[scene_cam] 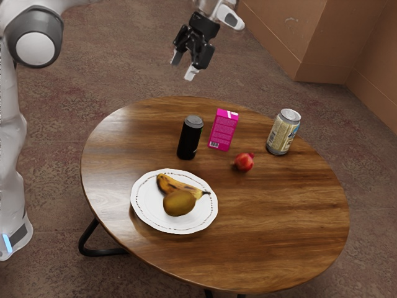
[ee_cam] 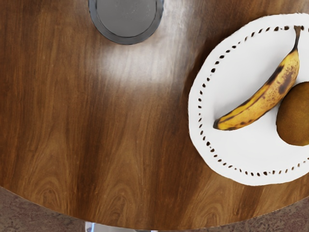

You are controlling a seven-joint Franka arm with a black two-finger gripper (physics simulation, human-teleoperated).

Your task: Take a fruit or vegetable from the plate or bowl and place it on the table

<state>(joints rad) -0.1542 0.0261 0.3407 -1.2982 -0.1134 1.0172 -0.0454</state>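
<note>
High above the table's far edge in the exterior view, my gripper (scene_cam: 183, 67) hangs open, its two fingertips apart with nothing between them. A white plate (scene_cam: 144, 214) lies on the wooden table (scene_cam: 273, 230), holding a spotted banana (scene_cam: 169, 184) and a brown, kiwi-like fruit (scene_cam: 179, 203) beside it. In the wrist view the banana (ee_cam: 263, 101) rests on the plate (ee_cam: 231, 63), and the brown fruit (ee_cam: 295, 116) is partly cut off at the picture's edge. A red pomegranate-like fruit (scene_cam: 244, 162) sits directly on the table, off the plate.
A black can (scene_cam: 189, 139), whose grey top (ee_cam: 126, 19) appears in the wrist view, stands between the plate and a pink box (scene_cam: 223, 130). A yellowish can (scene_cam: 283, 132) stands toward the exterior view's right. The table's rounded edge curves along the wrist view.
</note>
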